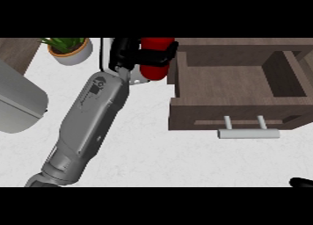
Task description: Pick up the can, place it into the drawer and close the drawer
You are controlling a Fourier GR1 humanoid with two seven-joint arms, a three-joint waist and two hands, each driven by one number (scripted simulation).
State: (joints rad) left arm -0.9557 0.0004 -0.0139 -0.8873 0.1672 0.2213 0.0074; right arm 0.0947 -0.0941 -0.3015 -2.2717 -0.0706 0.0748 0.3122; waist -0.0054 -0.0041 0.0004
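Note:
The red can (154, 72) is at the top centre, just left of the open wooden drawer (237, 112). My left hand (128, 53) reaches up from the lower left, and its black fingers (158, 57) are curled across the can's middle. I cannot tell whether the can rests on the counter or is lifted. The drawer's inside shows bare brown wood, and its grey bar handle (248, 133) faces me. Only a black bit of my right hand (306, 183) shows at the lower right edge.
A potted green plant (69, 47) stands at the top left. A large grey rounded object (13, 103) fills the left edge. The white counter (152, 154) stretches between my left forearm and the drawer front.

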